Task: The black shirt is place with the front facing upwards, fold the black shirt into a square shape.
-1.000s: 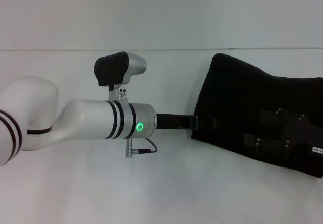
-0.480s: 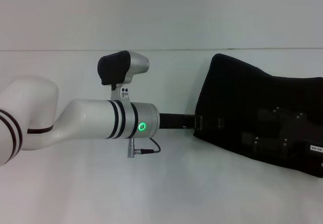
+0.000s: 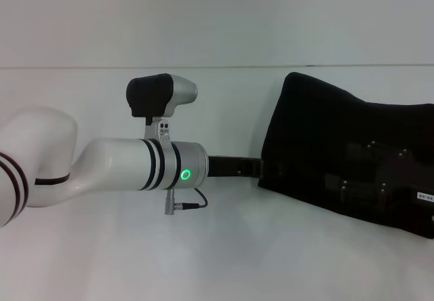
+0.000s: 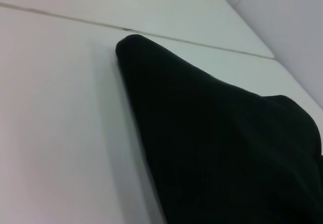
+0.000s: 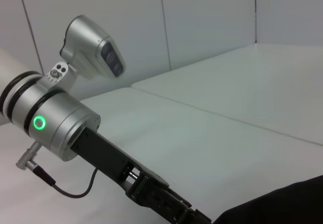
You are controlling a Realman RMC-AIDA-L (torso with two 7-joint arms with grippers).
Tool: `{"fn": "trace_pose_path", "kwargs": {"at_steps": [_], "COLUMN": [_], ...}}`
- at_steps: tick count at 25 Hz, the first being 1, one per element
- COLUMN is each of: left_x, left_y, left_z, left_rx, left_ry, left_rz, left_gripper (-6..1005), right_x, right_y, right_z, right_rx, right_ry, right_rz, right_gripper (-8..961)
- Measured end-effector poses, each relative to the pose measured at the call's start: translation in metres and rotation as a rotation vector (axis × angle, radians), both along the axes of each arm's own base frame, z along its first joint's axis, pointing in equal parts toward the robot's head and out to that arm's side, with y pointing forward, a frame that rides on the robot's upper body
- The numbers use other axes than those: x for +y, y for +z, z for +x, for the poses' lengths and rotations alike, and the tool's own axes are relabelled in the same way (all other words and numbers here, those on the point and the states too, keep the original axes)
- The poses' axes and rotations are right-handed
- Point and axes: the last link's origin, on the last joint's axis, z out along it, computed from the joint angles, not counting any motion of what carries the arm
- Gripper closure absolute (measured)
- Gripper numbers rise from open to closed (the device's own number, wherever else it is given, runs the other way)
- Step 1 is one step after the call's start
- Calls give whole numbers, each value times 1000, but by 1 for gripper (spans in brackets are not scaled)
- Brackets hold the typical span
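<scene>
Head view: the large black soft-fabric shirt (image 3: 339, 152) lies bunched on the right half of the white surface (image 3: 217, 247). The left gripper (image 3: 261, 169) meets its near-left edge; how far it is open cannot be told. The right gripper (image 3: 369, 179) is a dark shape against the fabric, state cannot be told.

Left wrist view: the shirt's (image 4: 217, 143) rounded fold rests on the surface.

Right wrist view: the left gripper (image 5: 199, 216) reaches the shirt's (image 5: 282, 206) edge.

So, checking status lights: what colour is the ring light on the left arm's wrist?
Green ring light, clearest in the head view.
</scene>
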Motion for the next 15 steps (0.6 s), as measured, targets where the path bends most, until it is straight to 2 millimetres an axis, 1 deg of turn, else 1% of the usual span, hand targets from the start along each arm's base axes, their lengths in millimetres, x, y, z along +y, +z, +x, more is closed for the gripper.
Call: {"fn": "trace_pose_path", "kwargs": {"at_steps": [8, 12, 15], "left_x": [0, -2, -3], "left_y": [0, 2, 10], "left_z": [1, 4, 7], "left_rx": [-1, -29, -88], "left_ry": [-13, -21, -36], "left_rz": [-3, -13, -18], "left_gripper": [656, 786, 875], "right_x": [2, 8, 18], "right_y": [1, 5, 13], "right_z": [0, 2, -1], "right_rx": [8, 37, 56], "right_ry": [-17, -91, -155], "right_rz": [7, 18, 22], "right_gripper": [52, 52, 52]}}
